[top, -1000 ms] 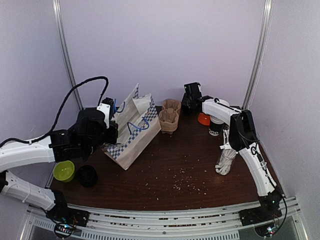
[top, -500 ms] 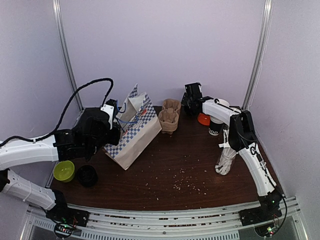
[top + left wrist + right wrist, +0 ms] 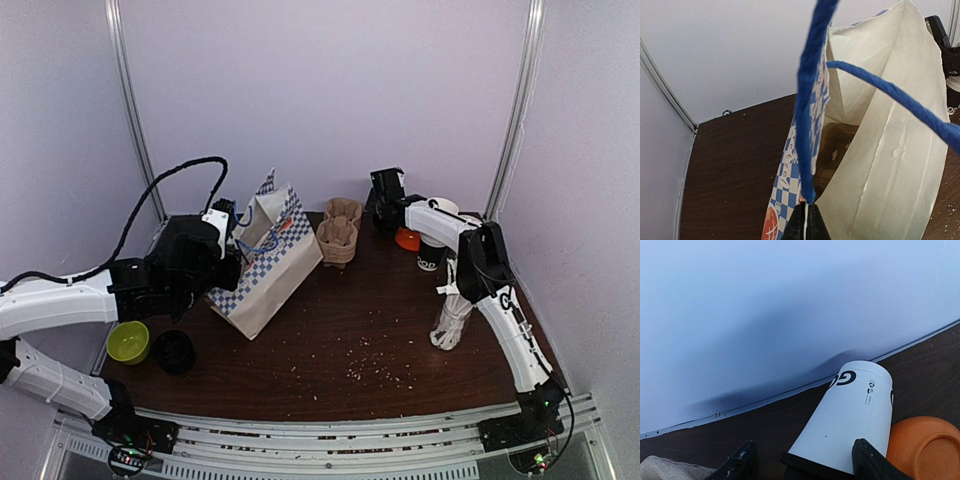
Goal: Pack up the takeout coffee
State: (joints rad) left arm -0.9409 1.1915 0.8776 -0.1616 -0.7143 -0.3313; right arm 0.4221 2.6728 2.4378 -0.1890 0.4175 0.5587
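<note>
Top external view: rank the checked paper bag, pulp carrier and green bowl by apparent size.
1. checked paper bag, clearly largest.
2. pulp carrier, slightly bigger than the bowl, though it sits farther from the camera.
3. green bowl.

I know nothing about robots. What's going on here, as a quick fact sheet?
Left gripper: shut on the rim of the checked paper bag, mouth open
Right gripper: open, white takeout cup seen between its fingers
Carrier tray: on the table beside the bag, outside it
Also there: orange dish, glass of straws, green bowl
</note>
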